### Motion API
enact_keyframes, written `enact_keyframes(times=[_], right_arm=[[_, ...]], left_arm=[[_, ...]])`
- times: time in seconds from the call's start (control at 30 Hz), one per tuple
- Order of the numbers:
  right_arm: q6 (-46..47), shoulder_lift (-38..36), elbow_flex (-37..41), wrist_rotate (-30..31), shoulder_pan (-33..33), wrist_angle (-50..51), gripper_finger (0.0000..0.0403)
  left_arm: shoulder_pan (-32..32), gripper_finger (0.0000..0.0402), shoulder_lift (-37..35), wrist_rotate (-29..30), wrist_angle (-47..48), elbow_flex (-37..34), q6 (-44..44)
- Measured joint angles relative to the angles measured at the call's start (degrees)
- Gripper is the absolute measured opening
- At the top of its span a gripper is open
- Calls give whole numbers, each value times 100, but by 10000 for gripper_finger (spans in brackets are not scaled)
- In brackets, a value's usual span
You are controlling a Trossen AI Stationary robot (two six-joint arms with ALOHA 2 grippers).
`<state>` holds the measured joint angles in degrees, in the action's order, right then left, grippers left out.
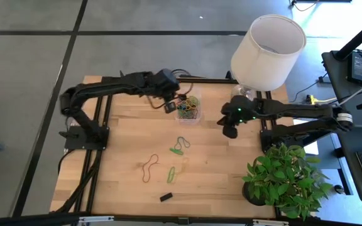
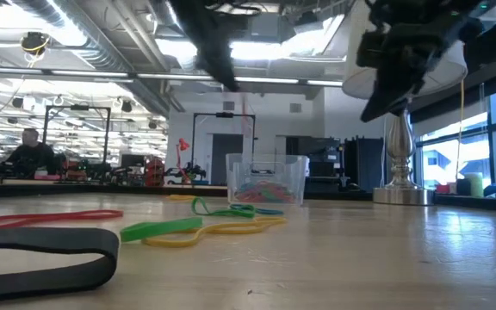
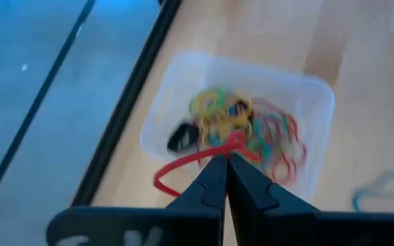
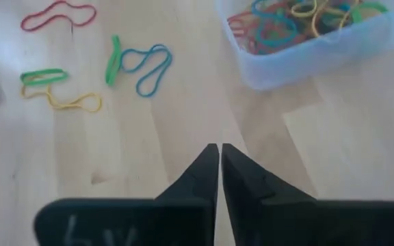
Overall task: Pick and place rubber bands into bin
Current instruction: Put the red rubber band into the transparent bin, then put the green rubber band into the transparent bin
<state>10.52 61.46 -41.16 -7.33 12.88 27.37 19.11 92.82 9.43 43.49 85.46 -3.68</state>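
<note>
The bin (image 3: 299, 102), a small clear tub, holds a heap of coloured rubber bands (image 3: 252, 126) at the table's far middle (image 1: 188, 108). My left gripper (image 3: 226, 156) hangs above the bin's left side (image 1: 170, 105), shut on a red rubber band (image 3: 183, 164). My right gripper (image 4: 219, 147) is shut with nothing between its fingers, above bare table right of the bin (image 1: 230, 130). Loose bands lie flat on the table: red (image 4: 59, 14), green (image 4: 115, 58), blue (image 4: 149, 65), green (image 4: 43, 75) and yellow (image 4: 63, 102). My left gripper pinches the red band at one end of its loop (image 3: 234, 142) between its two fingertips, slanting down from the table's left. The band is lifted clear. Its free loop (image 3: 161, 179) sticks out slack to one side above the bin's rim.
A white lampshade (image 1: 268, 51) on a metal base (image 2: 400, 176) stands at the far right. A potted plant (image 1: 285, 179) fills the near right corner. A wide black rubber band lies near the front edge.
</note>
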Motion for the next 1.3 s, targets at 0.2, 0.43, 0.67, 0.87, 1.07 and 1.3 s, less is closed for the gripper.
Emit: enact_keyframes(times=[0.2, 0.43, 0.67, 0.87, 1.07, 1.3], right_arm=[[718, -525, 495, -82, -31, -29, 7], [1143, -737, 891, -451, -341, -36, 11], [1141, -768, 1003, -437, -620, -71, 13], [1027, -768, 1003, -426, -634, -354, 14], [938, -755, 1003, -420, -634, -566, 14], [417, -610, 1003, -415, -634, -1162, 14]], left_arm=[[141, 3, 1234, -21, 6, 956, -544], [206, 6, 2153, -75, 9, 1188, -554], [161, 69, 2352, -498, -36, 1194, -420], [151, 129, 2260, -490, 31, 1239, -118], [38, 142, 1952, -439, 858, 1645, 262], [-183, 122, 1055, -349, 1367, 1314, 344]])
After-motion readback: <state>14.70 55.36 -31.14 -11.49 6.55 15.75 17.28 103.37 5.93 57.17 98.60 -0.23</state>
